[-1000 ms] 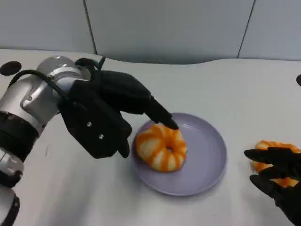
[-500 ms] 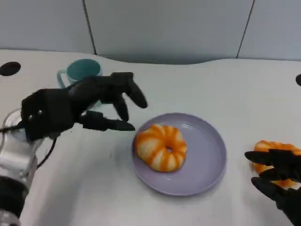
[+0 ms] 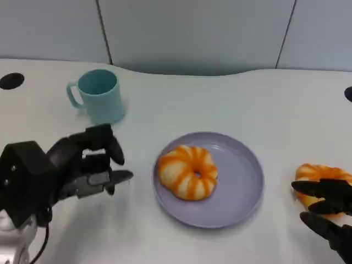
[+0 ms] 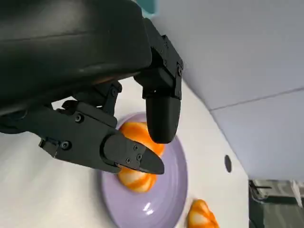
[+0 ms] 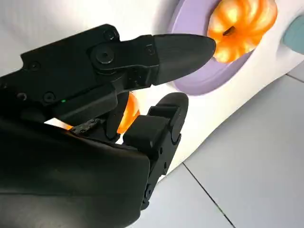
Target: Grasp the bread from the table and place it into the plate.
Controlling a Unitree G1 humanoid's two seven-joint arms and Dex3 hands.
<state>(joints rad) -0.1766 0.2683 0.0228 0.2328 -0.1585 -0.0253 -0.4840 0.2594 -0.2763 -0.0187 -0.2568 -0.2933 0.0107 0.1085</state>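
White table (image 3: 231, 96), teal mug (image 3: 100, 96), purple plate (image 3: 239, 184), second bread (image 3: 319, 177)

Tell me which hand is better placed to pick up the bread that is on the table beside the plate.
The right hand. It hovers at the second bread, which lies on the table right of the plate. The left hand is empty to the left of the plate, near the cup.
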